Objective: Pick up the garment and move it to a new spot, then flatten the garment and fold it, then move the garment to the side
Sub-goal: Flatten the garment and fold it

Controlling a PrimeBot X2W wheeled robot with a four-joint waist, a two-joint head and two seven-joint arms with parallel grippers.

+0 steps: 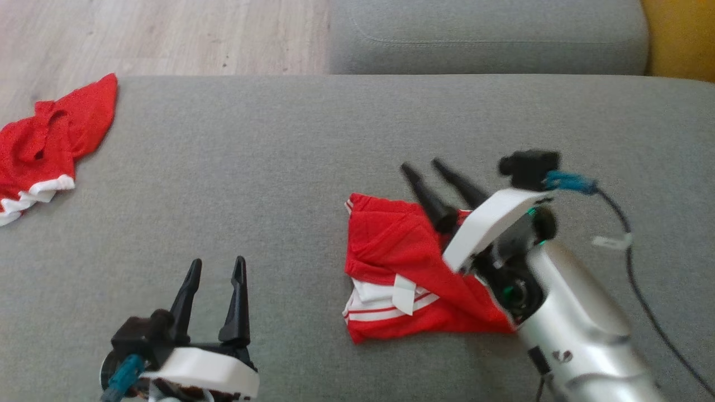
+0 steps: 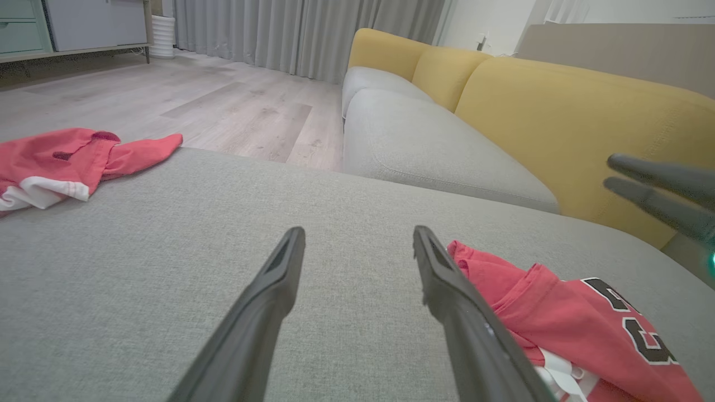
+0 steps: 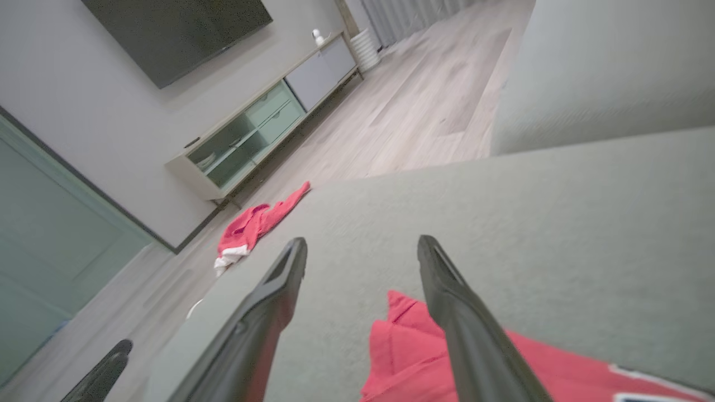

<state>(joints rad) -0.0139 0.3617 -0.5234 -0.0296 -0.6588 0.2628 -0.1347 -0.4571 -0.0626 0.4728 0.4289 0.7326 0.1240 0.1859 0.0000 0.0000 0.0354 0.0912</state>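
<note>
Garment (image 1: 402,268) lies loosely folded mid-cushion (image 1: 251,167), right tool (image 1: 420,164) over it, jaws spread, empty. Left tool (image 1: 218,260) also spread, empty. Risk: right tool snags a loose fold and drags it crooked.

Two red garments (image 1: 402,262) (image 1: 44,139), two grippers (image 1: 218,260) (image 1: 420,163), one grey sofa (image 1: 268,162).

The garment (image 1: 402,245) under the right gripper (image 1: 420,163) is red, white-striped, black-lettered. The second garment (image 1: 50,134), left of the left gripper (image 1: 218,260), is red, white-trimmed.
</note>
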